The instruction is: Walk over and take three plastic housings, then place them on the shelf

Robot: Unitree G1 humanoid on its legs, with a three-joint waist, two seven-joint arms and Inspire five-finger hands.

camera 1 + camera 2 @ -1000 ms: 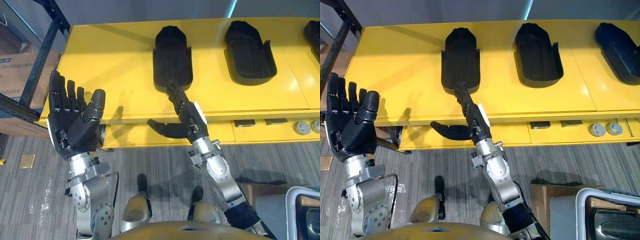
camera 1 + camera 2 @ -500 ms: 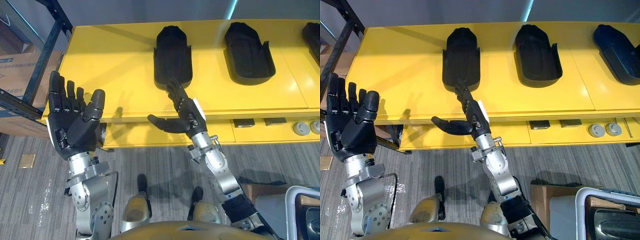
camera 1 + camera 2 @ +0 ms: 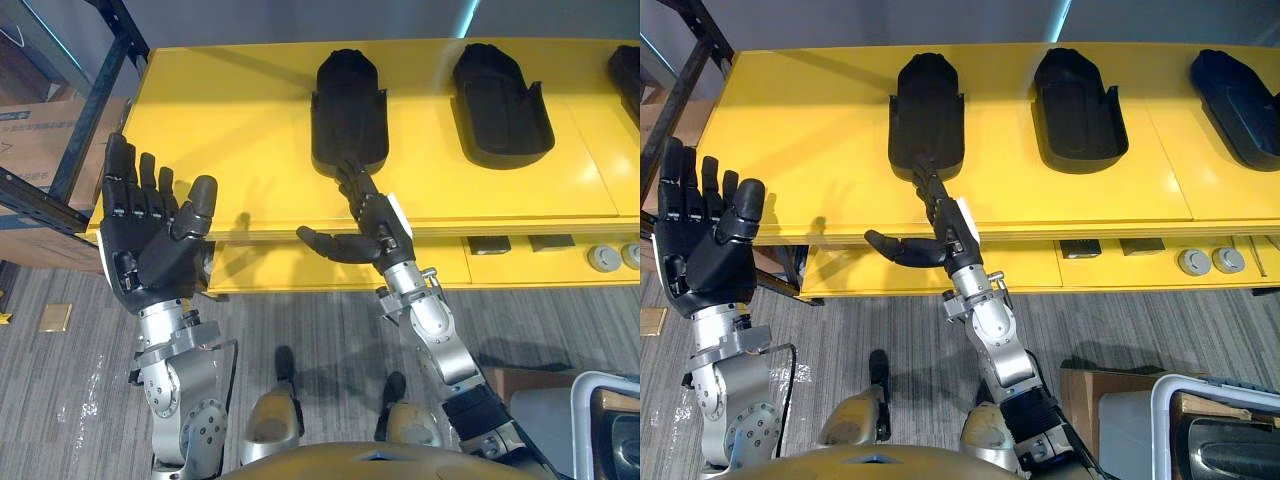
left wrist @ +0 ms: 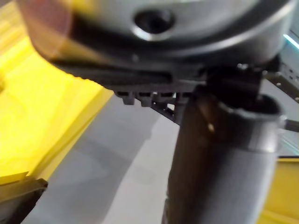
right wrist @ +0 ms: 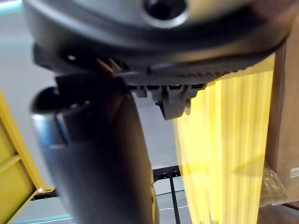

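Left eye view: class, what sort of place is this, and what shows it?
Probably a factory or workshop station: a long yellow workbench, black plastic housings laid out in a row on it, and a cardboard box beside it.

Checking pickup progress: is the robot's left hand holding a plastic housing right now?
No, the left hand is held up open, with its fingers straight and its palm empty.

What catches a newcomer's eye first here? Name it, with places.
The bright yellow bench spans the far side, three black plastic housings in a row on it. The right hand stretches open to the near end of the leftmost housing; the left hand is raised open by the bench's left corner.
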